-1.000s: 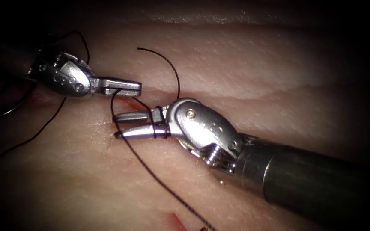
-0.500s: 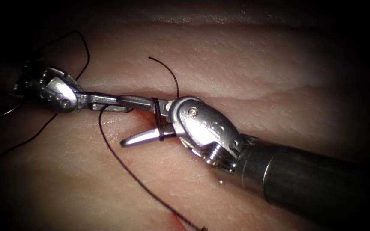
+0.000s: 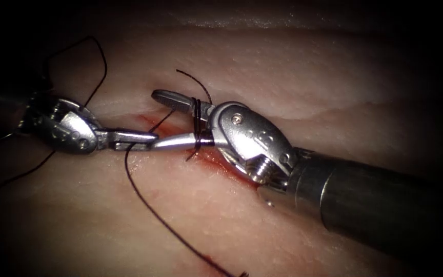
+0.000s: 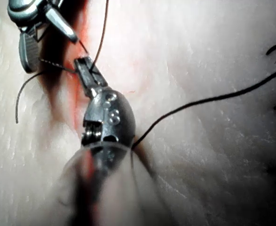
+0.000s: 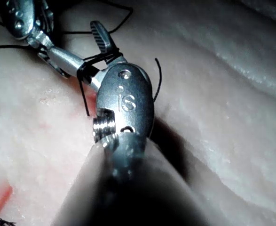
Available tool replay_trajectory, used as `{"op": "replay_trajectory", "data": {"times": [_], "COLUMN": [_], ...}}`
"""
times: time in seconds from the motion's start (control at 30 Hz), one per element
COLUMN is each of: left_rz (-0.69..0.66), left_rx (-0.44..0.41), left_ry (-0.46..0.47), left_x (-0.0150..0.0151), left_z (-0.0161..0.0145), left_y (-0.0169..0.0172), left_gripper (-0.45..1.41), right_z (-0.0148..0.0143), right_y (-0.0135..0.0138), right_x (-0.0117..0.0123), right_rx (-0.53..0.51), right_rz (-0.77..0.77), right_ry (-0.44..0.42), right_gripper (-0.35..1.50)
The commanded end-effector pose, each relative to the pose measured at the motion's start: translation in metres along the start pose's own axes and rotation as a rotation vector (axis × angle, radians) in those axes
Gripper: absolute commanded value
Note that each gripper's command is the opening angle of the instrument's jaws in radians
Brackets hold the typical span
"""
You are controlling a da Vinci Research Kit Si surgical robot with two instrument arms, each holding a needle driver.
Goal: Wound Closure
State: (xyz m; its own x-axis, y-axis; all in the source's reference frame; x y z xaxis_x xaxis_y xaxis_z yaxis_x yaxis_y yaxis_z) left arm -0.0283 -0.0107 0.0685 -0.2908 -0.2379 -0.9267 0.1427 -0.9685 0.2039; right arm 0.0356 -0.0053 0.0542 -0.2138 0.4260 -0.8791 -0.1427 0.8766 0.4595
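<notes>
Dark thread (image 3: 152,213) looped round right tool (image 3: 167,119), jaws wide, gripping nothing; left tool (image 3: 139,139) pinches thread over red fluid (image 3: 214,160) at the cut; needle unseen

Red fluid (image 3: 221,165) streak mid-field, second smear (image 3: 207,258), prob. same stuff, nr btm edge of endoscope view

Light pools at the middle of the endoscope view and fades into deep black shadow at every edge and corner. No walls, floor, furniture or windows can be made out. At the far side, a thin bright band catches the light.
</notes>
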Motion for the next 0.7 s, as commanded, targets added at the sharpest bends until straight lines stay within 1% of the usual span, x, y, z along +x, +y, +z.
{"op": "replay_trajectory", "data": {"times": [0.03,0.17,0.27,0.5,0.7], "left_rz": [0.003,0.001,-0.003,-0.023,-0.047], "left_rx": [0.0,0.005,0.017,0.032,0.037], "left_ry": [0.0,-0.01,-0.018,-0.036,-0.033], "left_x": [-0.0003,0.0002,0.0009,0.0033,0.0051], "left_z": [0.0009,0.0012,0.0015,0.0025,0.0024], "left_y": [0.0001,0.0007,0.0012,0.0017,0.0007], "left_gripper": [-0.45,-0.45,-0.45,-0.45,-0.45], "right_z": [0.0006,0.0003,0.0003,0.0007,0.0006], "right_y": [0.0006,0.0006,0.0005,0.0011,0.0022], "right_x": [-0.0001,-0.0001,-0.0001,0.0,0.0005], "right_rx": [-0.023,-0.095,-0.155,-0.284,-0.384], "right_rz": [0.013,0.058,0.072,0.066,0.069], "right_ry": [-0.008,-0.045,-0.118,-0.26,-0.327], "right_gripper": [0.91,0.79,0.76,0.76,0.81]}}
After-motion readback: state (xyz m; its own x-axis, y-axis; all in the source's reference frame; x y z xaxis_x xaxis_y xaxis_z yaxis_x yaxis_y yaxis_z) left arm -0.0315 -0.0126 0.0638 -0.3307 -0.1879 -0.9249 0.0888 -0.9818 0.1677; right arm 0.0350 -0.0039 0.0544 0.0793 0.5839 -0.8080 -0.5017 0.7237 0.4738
